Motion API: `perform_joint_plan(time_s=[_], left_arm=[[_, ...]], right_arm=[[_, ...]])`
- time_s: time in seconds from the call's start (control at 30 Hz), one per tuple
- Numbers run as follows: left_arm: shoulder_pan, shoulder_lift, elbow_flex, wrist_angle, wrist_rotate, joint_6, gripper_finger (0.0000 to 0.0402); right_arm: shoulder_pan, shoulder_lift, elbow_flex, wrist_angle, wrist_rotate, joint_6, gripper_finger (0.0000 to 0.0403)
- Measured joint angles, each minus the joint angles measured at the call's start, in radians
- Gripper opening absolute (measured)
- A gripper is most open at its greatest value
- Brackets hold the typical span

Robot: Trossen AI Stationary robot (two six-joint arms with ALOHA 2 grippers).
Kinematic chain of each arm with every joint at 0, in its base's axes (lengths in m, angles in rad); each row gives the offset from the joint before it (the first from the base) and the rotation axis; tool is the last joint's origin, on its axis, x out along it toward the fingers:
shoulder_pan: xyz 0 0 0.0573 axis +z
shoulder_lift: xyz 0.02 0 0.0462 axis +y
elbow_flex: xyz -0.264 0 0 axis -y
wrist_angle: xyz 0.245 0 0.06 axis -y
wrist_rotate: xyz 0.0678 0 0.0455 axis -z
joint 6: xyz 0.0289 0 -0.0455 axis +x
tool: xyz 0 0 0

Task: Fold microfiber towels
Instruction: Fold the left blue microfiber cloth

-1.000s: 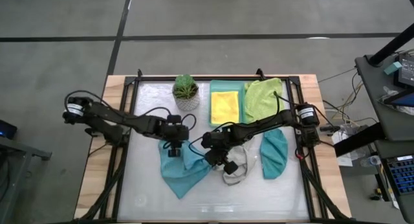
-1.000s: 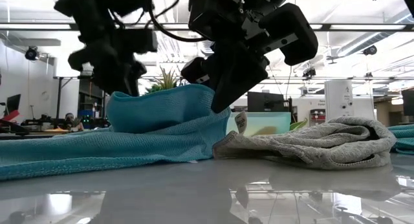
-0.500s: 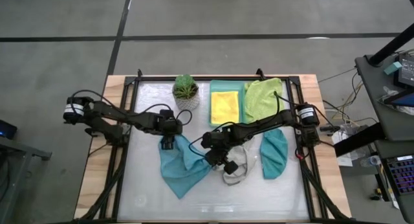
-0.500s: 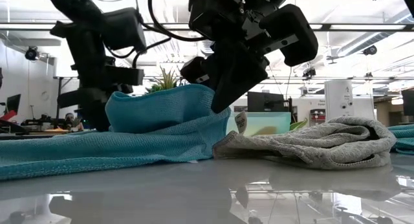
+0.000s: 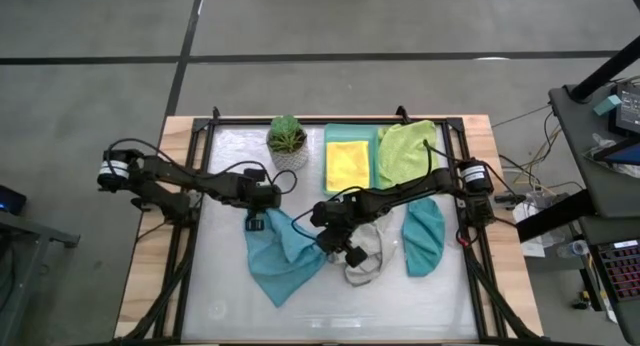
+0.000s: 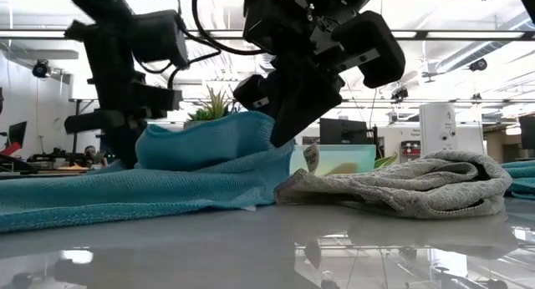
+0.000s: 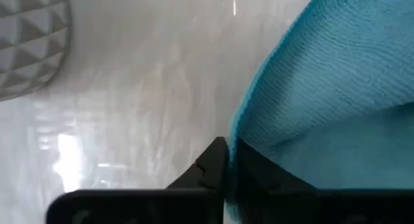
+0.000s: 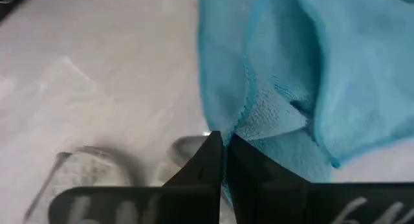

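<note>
- Left gripper (image 5: 254,222) down at the left corner of the light blue towel (image 5: 283,256), fingers pressed together on its edge; same pinch seen from the left wrist (image 7: 226,160), cloth edge caught between the dark tips.
- Right gripper (image 5: 326,242) at the opposite, right-hand edge of the same towel, jaws clamped on a fold of the blue cloth; right wrist view (image 8: 223,146) confirms the closed tips with the hem between them.
- Light blue towel lying rumpled in the middle of the table (image 5: 230,296), a raised ridge between the two grippers, lower part spread flat toward the near edge.
- Pale grey towel (image 5: 366,256) crumpled just beside the blue one, touching it on the right, partly under the right arm.
- Teal towel (image 5: 424,237) folded, lying apart to the right of the grey one.
- Yellow towel (image 5: 347,163) folded flat inside the mint-green tray (image 5: 328,136) at the far side.
- Lime green towel (image 5: 405,151) lying loosely beside the tray's right end.
- Potted plant (image 5: 287,141) standing left of the tray.
</note>
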Motion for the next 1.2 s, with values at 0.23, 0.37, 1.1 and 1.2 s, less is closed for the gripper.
perform_joint_plan(time_s=[0.23, 0.37, 1.1, 1.2], left_arm=[[-0.032, -0.138, 0.135, -0.144, -0.142, 0.0, 0.0], [-0.045, -0.247, 0.18, -0.13, -0.158, -0.002, 0.0], [-0.071, -0.355, 0.188, -0.103, -0.228, -0.126, 0.0], [-0.071, -0.355, 0.188, -0.104, -0.228, -0.126, 0.0]], right_arm=[[-0.026, 0.0, 0.0, 0.041, 0.047, 0.12, 0.0013], [-0.05, 0.0, 0.011, 0.053, 0.047, 0.184, 0.0039], [-0.126, -0.028, 0.04, 0.119, 0.334, 0.442, 0.0183], [-0.126, -0.022, 0.035, 0.164, 0.337, 0.442, 0.0183]])
